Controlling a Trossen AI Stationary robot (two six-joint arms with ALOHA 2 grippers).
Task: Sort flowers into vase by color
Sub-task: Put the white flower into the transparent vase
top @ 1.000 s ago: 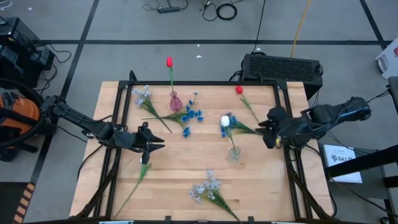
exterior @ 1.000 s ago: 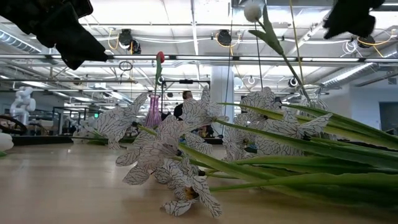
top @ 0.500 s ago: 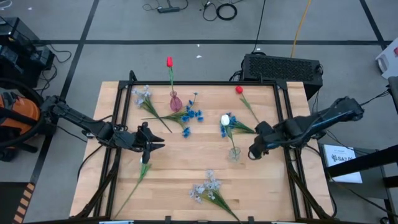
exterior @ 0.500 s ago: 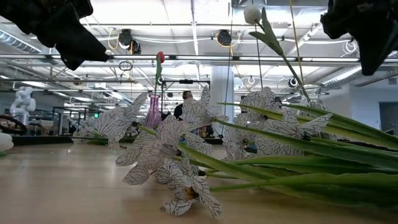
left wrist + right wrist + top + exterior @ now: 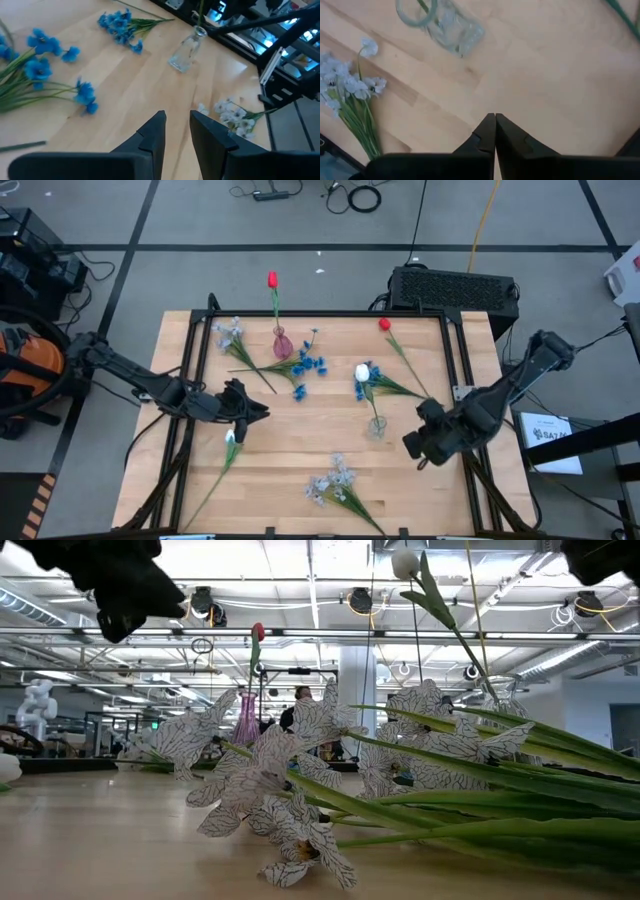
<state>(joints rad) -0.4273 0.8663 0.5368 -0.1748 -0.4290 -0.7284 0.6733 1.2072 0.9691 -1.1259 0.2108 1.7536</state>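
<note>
The right gripper (image 5: 412, 450) has swung from the bench's right edge toward the front, jaws now pressed together and empty, beside the clear vase (image 5: 376, 427) holding 1 white tulip. The left gripper (image 5: 262, 414) is hovering with a narrow gap over a white tulip (image 5: 229, 438) near the left side. Pale sprays (image 5: 331, 480) are lying at the front edge, probably next.

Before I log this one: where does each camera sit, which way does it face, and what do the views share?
High view: overhead, straight down on the table; both arms, left gripper, right gripper.
Low view: table-top height, level past the pale spray into the room; arms' dark ends at the upper corners.
Left wrist view: forward past its parted fingers to the clear vase.
Right wrist view: down past its closed fingers.
Shared: both wrist views show the clear vase and pale spray.
</note>
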